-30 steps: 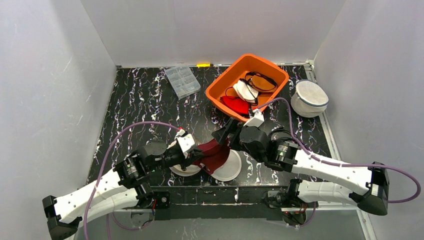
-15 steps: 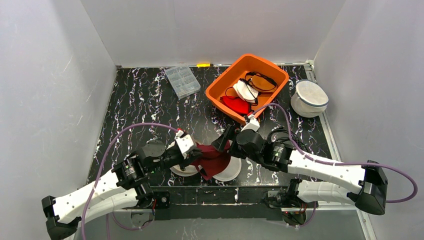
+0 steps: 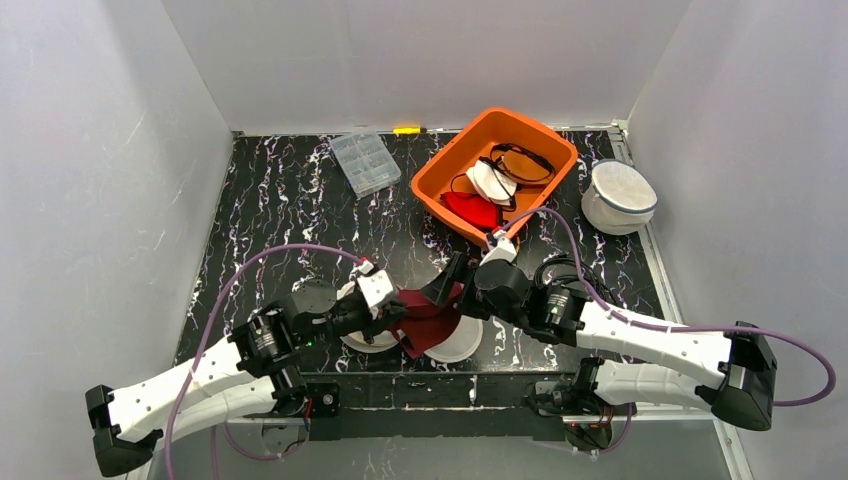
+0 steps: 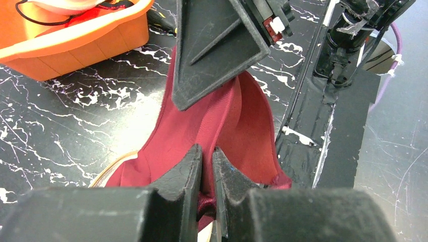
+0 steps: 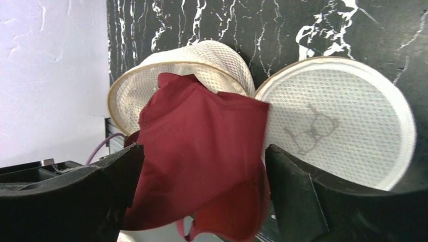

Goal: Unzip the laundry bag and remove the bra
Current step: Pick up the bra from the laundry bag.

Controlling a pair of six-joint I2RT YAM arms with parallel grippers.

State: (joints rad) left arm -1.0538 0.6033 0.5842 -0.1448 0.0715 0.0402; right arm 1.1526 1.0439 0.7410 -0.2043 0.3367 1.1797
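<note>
The dark-red fabric bra (image 5: 192,116) looked soft, light and limp, best taken by a bunched fold; left pincer (image 4: 207,169) pinched its fabric, right pincer (image 5: 203,148) spread around it.

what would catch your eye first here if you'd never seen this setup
The dark red fabric bra near the table's front edge, held up above the open white mesh laundry bag. The left hand is pinched shut on it, while the right hand stands open with a finger on either side. Behind them, a bright orange plastic tub holds red, white and orange items.
</note>
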